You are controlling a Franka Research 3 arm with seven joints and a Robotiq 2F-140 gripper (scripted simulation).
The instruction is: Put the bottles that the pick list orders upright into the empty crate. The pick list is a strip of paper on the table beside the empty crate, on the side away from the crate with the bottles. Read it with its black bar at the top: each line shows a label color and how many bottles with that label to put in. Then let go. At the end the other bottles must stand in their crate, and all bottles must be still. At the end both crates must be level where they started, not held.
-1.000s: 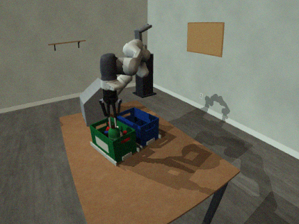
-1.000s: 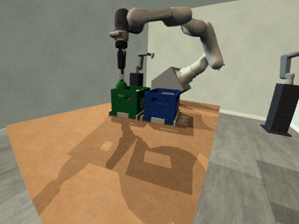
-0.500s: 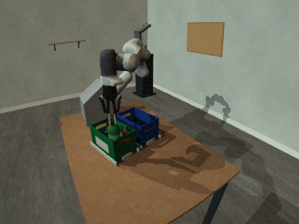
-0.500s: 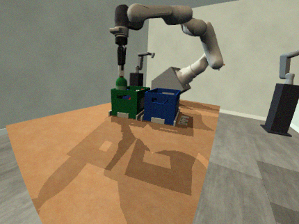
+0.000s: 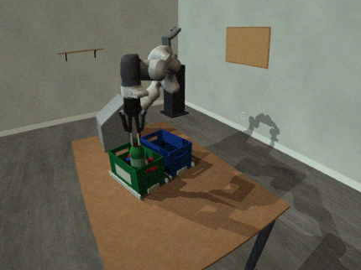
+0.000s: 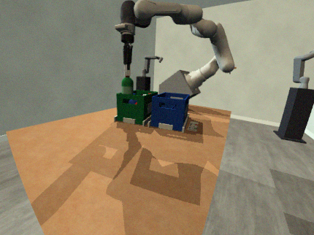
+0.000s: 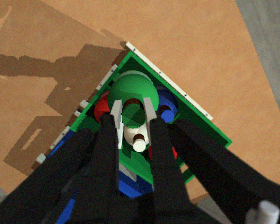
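The green bottle [image 5: 137, 155] [image 6: 127, 85] [image 7: 133, 90] is clamped by its neck in the jaws [image 5: 135, 141] [image 6: 127, 74], apparently upright, partly above the green crate [image 5: 154, 179] [image 6: 132, 112] [image 7: 210, 131]; the blue crate [image 5: 180, 159] [image 6: 169, 113] [image 7: 60, 143] lies just beside.
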